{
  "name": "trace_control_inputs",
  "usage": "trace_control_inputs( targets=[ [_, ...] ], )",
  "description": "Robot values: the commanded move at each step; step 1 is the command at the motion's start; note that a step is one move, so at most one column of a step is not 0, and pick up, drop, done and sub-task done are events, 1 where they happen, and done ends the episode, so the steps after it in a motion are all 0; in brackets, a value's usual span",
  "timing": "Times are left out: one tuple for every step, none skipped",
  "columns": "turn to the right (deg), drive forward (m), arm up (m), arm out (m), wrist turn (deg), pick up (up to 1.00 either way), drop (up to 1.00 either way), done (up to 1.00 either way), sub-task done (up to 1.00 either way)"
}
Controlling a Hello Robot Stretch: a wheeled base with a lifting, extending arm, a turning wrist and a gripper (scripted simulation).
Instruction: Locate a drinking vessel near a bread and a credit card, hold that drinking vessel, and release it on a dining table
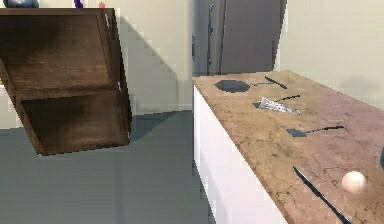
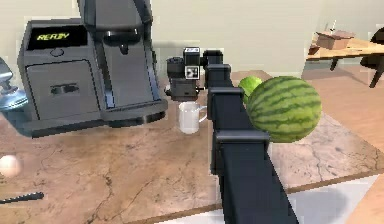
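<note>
- white mug [image 2: 188, 118] upright on the desk [image 2: 120, 170], just off the right front corner of the coffee machine [image 2: 95, 60], handle toward the arm [image 2: 240, 150]
- end effector [image 2: 182, 92] sits right at the mug's top in the arm side view; over or touching, can't tell
- finger state can't be read, and can't tell if it holds anything
- arm: dark bar rising from the bottom edge and reaching out across the desk, with two white marker squares at its far end
- striped watermelon [image 2: 288, 108] just beside the arm's right side, with a green fruit [image 2: 250, 84] half hidden behind it
- pale ball [image 2: 8, 165] is cut by the left edge; thin dark utensil [image 2: 20, 198] near it is too small to name
- desk's near edge runs off the bottom right, with floor past it
- far top right: wooden table [image 2: 350, 52] with a box [image 2: 335, 40] on it, well apart from the desk
- forward view: small dark flat utensils [image 1: 310, 130] lie on the desktop, hard to make out
- open grey floor [image 1: 150, 170] between the desk's white side and a dark wooden shelf unit [image 1: 70, 85]; grey door [image 1: 240, 35] behind
</note>
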Motion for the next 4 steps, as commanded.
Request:
trace_control_inputs(
  targets=[
    [0.0, 0.0, -0.16, 0.0, 0.0, 0.0, 0.0, 0.0, 0.0],
    [0.0, 0.0, 0.0, 0.0, 0.0, 1.0, 0.0, 0.0, 0.0],
    [0.0, 0.0, 0.1, 0.0, 0.0, 0.0, 0.0, 0.0, 0.0],
    [0.0, 0.0, 0.06, 0.0, 0.0, 0.0, 0.0, 0.0, 0.0]
  ],
)
